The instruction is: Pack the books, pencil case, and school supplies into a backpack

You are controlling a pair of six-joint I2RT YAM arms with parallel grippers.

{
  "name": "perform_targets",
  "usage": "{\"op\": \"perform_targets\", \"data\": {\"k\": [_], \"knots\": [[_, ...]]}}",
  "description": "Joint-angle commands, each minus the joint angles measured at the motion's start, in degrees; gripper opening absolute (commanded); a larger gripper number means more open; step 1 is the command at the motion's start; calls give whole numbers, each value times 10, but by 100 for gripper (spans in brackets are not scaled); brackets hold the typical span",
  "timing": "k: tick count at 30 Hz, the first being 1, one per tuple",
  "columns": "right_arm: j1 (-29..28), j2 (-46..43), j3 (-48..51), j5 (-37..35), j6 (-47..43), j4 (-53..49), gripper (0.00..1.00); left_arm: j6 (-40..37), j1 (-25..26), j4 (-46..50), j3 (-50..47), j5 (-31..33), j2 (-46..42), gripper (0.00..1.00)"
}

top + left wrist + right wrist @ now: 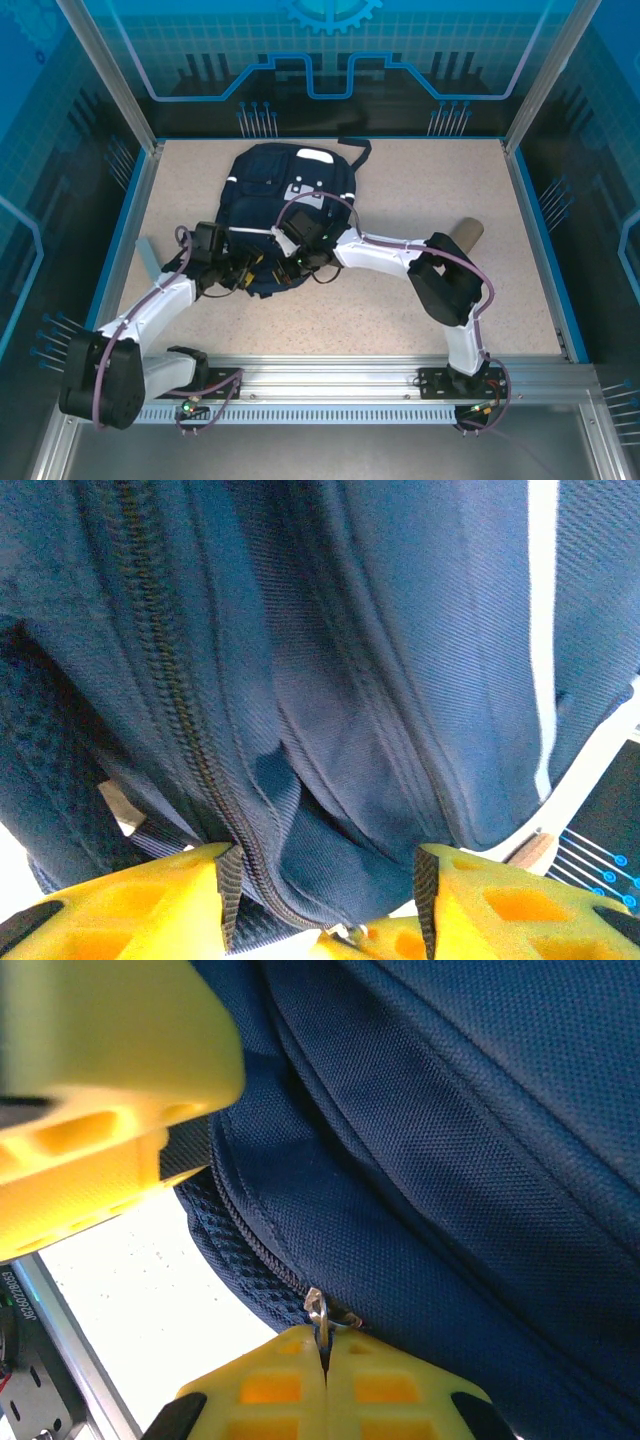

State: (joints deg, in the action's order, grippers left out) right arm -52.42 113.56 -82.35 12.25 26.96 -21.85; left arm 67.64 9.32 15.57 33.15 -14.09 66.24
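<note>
The dark navy backpack (290,190) lies flat in the middle of the table, white stripes and grey patches up. My left gripper (243,270) is at its near edge. In the left wrist view its gripper (328,900) is closed partway on a thick fold of backpack fabric (340,820) and zipper seam, with both pads (229,895) against the cloth. My right gripper (300,262) is beside it, shut (325,1360) on the small metal zipper pull (320,1310) at the backpack's edge. The books are hidden or out of view.
A brown cardboard tube (466,235) lies on the table to the right, behind the right arm's elbow. A small grey-blue piece (148,256) stands at the table's left edge. The left gripper's yellow finger (100,1080) sits close above the right gripper.
</note>
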Motion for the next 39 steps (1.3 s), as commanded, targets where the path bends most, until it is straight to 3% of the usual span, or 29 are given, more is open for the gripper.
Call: {"op": "perform_targets", "data": {"k": [1, 7, 15, 21, 27, 29, 35, 39], "knots": [[-17, -31, 6, -2, -2, 0, 0, 24, -2, -38, -15, -1, 24, 49], [-19, -54, 25, -17, 1, 5, 0, 31, 1, -37, -23, 10, 38, 50], [-17, -102, 67, -90, 24, 16, 0, 39, 6, 6, -36, 60, -8, 54], [-15, -108, 68, -76, 30, 27, 0, 45, 7, -18, -41, 45, -3, 53], [-22, -101, 64, -57, 11, 21, 0, 32, 7, -53, -17, 26, 35, 41], [-28, -99, 64, -74, 4, 8, 0, 23, 8, -53, -3, 21, 50, 30], [-16, -109, 91, -217, 26, -75, 0, -6, 6, -11, 6, 56, 44, 5], [22, -136, 138, -290, 46, -108, 0, -36, 4, 29, 10, 65, 29, 0]]}}
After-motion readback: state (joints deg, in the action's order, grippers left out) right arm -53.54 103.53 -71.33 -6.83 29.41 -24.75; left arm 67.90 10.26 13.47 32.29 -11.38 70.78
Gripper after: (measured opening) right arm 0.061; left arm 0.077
